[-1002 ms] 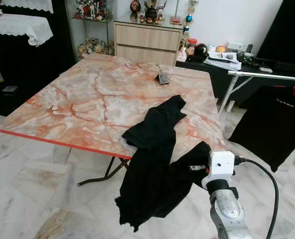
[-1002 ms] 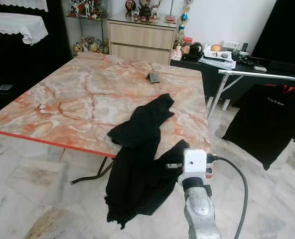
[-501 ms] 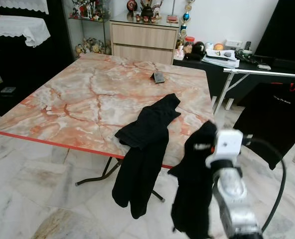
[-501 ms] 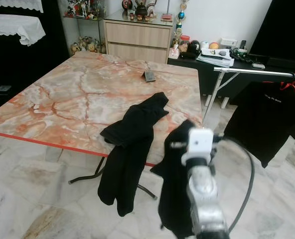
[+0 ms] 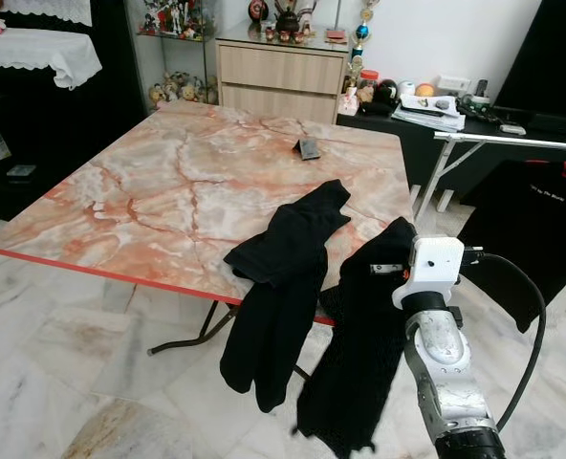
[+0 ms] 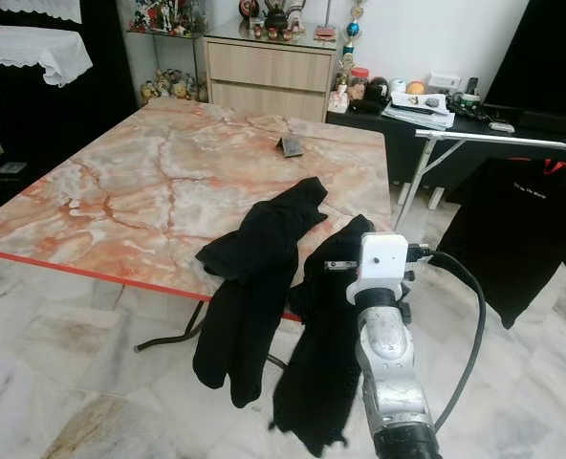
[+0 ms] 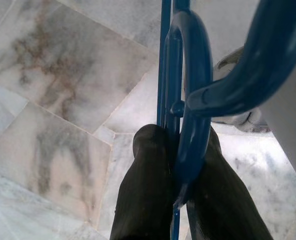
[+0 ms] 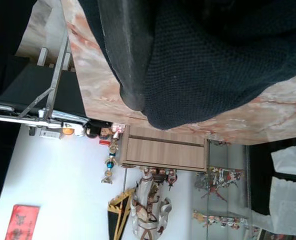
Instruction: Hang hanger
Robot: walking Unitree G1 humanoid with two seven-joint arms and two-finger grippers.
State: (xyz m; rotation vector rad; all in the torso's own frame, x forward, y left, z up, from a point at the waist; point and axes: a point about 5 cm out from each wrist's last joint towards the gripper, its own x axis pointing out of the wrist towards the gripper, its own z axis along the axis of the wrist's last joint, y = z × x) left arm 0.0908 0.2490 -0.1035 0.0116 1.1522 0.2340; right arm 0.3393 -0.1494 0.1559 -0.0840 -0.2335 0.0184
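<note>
A blue plastic hanger point(image 7: 189, 95) is clamped between the two black fingers point(image 7: 147, 190) of my left gripper point(image 7: 180, 167), which hangs low over the marble floor. A black garment point(image 5: 297, 239) lies over the near right corner of the marble-patterned table point(image 5: 159, 191); two parts of it hang down past the edge. My right gripper point(image 6: 345, 266) is at that corner, shut on one end of the garment point(image 8: 208, 65) and holding it at table height. One of its fingertips is buried in the cloth.
A silver clothes rack point(image 5: 512, 143) stands to the right, with a black T-shirt point(image 5: 527, 229) on a red hanger. A small dark object point(image 5: 308, 149) lies on the far part of the table. A wooden cabinet point(image 5: 278, 76) and a cluttered dark side table point(image 5: 426, 105) stand behind.
My right gripper has lifted the garment's end from below the table edge up to table height, so the cloth now hangs in two parts. The camera has shifted slightly.
</note>
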